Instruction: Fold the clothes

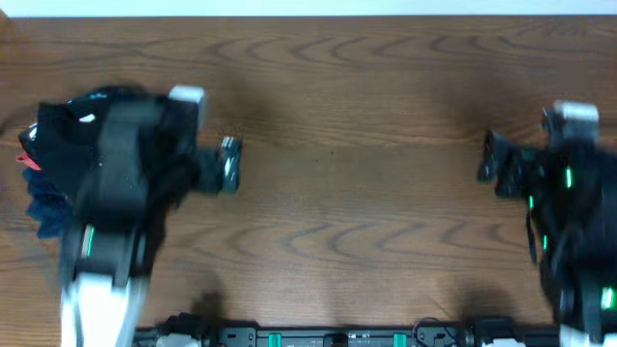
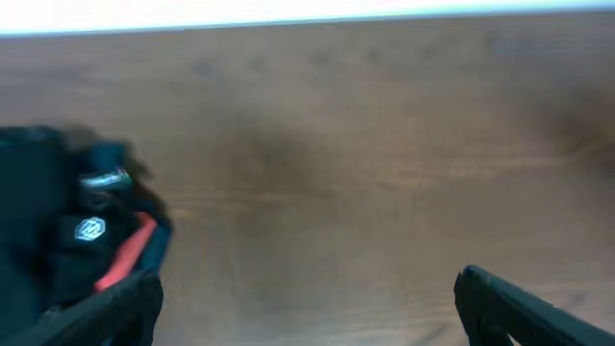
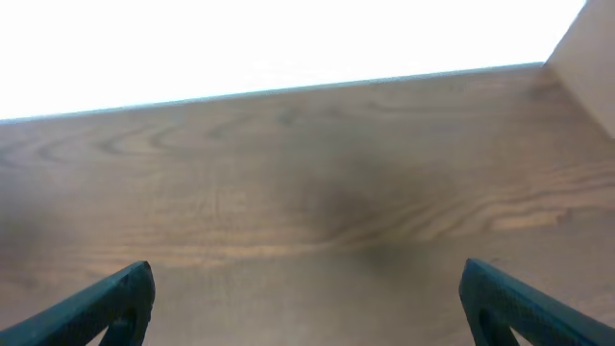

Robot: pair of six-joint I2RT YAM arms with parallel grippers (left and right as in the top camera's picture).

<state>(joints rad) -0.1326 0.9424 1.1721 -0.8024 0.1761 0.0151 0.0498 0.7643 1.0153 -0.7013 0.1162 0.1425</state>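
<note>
Wood-grain brown bench (image 1: 357, 193) is showing bare wood across its middle, with a white band beyond the far edge.

- Left end effector (image 2: 307, 293) is hovering over bare wood, fingers spread wide, gripping nothing.
- Right end effector (image 3: 307, 279) is hovering the same way on the far right side, spread wide and empty, well apart from any cloth.
- Black soft-fabric polo shirt (image 2: 34, 211) is lying folded on top of a stack of clothes at the left edge of the bench, just beside the left fingers. A tiny white emblem is showing on it. Collar and buttons are too blurred to make out.
- Red fabric strip (image 2: 125, 255) and rumpled navy fabric (image 1: 43, 207) are poking out of the same stack, touching the black cloth.

Judgement: folding is already done, since the clothes are lying stacked at the left. The next move is calling for the left side to draw back empty to the near edge, leaving the stack where it is.

Obstacles: the black left arm (image 1: 116, 173) is overhanging the stack and hiding much of it from above.
</note>
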